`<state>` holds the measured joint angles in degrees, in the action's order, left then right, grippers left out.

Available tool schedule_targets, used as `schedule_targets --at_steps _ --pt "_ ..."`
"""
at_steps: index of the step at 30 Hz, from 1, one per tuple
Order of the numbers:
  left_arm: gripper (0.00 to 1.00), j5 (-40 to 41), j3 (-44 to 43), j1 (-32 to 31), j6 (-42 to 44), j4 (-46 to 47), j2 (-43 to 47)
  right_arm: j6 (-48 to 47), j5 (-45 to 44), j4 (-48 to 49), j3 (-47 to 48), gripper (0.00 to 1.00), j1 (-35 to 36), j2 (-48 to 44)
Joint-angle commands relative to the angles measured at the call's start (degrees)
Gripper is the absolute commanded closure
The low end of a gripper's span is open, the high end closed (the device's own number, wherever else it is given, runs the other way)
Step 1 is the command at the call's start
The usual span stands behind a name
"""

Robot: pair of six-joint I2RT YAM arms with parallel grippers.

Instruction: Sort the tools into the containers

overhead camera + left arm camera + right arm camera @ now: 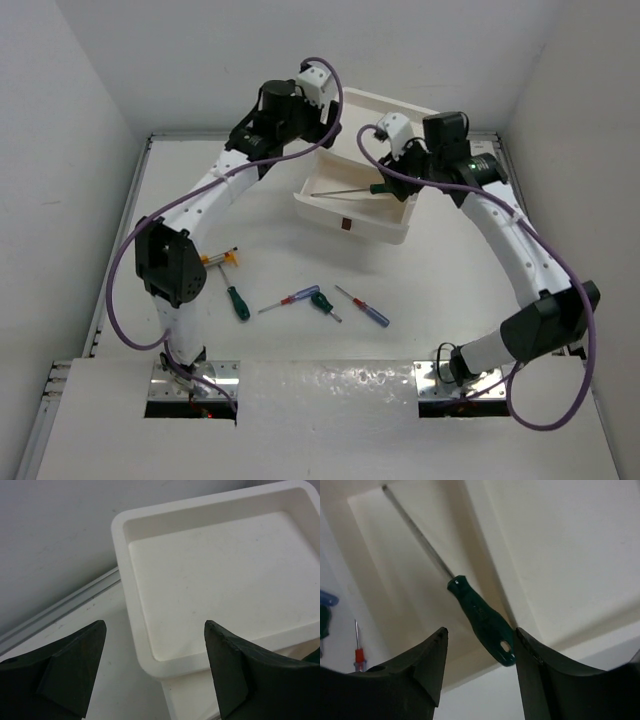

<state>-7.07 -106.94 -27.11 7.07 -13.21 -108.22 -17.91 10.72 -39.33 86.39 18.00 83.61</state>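
Table (pixel 300 355) with screwdrivers (pixel 362 305), drawer unit (pixel 372 228)

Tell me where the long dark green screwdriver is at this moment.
In the top view the long screwdriver lies right of centre, inside the pulled-out white drawer, its handle right under the right gripper.

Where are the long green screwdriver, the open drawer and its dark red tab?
long green screwdriver (pixel 482 615): right wrist view, handle.
open drawer (pixel 375 227): top external view, front wall.
dark red tab (pixel 346 224): top external view, centre.
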Motion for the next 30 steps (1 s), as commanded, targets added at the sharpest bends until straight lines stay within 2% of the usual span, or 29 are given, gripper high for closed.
schedule_targets --at_steps 1,3,7,14,19,21,23,24,30 --pt "0.23 1.5 -3.3 2.6 -3.2 -1.1 -0.1 -8.5 2.6 -5.1 0.8 0.46 2.3 2.8" --pt "0.23 2.3 -4.7 3.3 -3.6 -2.3 -1.5 -10.9 1.9 -5.9 1.3 0.45 4.2 4.4" --pt "0.23 2.9 -5.1 3.4 -3.2 -3.0 -3.4 -13.2 -6.2 -7.1 1.9 0.46 7.2 8.6" --pt "0.24 2.9 -6.1 3.4 -3.1 -2.5 -6.0 -12.1 -13.0 -6.8 -0.3 0.50 7.4 10.6" --pt "0.24 2.5 -6.0 3.4 -3.2 -1.7 -6.6 -11.7 -22.9 -4.6 -2.1 0.52 7.6 11.1" --pt "0.24 2.2 -6.1 3.4 -3.3 -1.5 -6.7 -11.4 -27.5 -2.8 -2.5 0.60 8.3 12.0" --pt "0.24 2.2 -6.0 3.4 -3.4 -1.6 -6.9 -10.7 -30.1 -1.9 -2.5 0.73 8.9 12.8" --pt "0.24 2.4 -5.9 3.4 -3.4 -1.5 -6.9 -9.7 -30.0 -1.4 -2.1 0.84 9.1 12.7" --pt "0.24 2.1 -4.8 3.5 -3.6 -0.7 -6.2 -6.5 -25.5 -3.5 0.8 0.95 9.4 10.7"
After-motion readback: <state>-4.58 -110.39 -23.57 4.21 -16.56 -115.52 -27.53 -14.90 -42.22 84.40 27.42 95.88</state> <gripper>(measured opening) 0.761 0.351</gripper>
